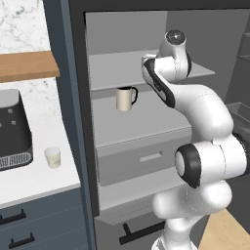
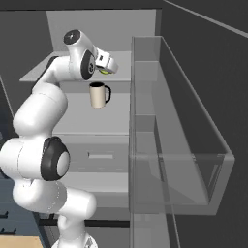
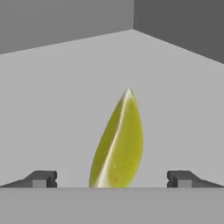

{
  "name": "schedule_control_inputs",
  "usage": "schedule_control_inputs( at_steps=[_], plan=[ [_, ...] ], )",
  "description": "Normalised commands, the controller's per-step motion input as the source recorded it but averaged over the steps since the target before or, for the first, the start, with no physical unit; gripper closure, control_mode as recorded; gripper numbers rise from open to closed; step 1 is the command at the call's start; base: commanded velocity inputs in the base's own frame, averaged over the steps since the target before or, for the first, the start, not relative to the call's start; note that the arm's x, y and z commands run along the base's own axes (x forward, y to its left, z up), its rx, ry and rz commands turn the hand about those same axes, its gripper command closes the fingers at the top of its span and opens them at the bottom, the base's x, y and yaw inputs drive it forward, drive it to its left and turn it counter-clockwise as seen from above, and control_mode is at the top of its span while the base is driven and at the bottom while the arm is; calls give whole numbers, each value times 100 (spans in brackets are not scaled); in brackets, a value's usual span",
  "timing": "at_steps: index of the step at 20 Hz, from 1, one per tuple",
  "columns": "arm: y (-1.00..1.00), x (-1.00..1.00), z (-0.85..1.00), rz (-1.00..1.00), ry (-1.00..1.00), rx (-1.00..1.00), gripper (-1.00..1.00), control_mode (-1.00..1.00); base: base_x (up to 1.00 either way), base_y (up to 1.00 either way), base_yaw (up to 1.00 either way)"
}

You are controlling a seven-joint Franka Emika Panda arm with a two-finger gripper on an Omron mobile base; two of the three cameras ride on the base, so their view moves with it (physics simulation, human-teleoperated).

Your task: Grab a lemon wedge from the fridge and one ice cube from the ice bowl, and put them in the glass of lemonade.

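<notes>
Lemon wedge [image 3: 118, 144] on fridge [image 1: 78, 97] upper shelf, centred between wide-open gripper [image 3: 111, 179] fingertips, not yet grasped. Ice cube step untouched; glass of lemonade [image 1: 52, 157] waits on counter [image 1: 39, 183].

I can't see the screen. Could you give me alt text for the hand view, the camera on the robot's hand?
A yellow-green lemon wedge lies on a pale grey fridge shelf, centred between the two dark fingertips of the open pincer, which do not touch it. Behind it, the shelf meets the fridge's darker grey back walls at a corner.
</notes>
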Motion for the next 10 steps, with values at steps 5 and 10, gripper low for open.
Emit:
schedule_control_inputs(
  at_steps=[5, 10],
  plan=[
    [-2, 51, 0, -1, 0, 0, -100, -100, 0, 0, 0],
    [-1, 40, -9, -2, 0, 0, -100, -100, 0, 0, 0]
  ],
)
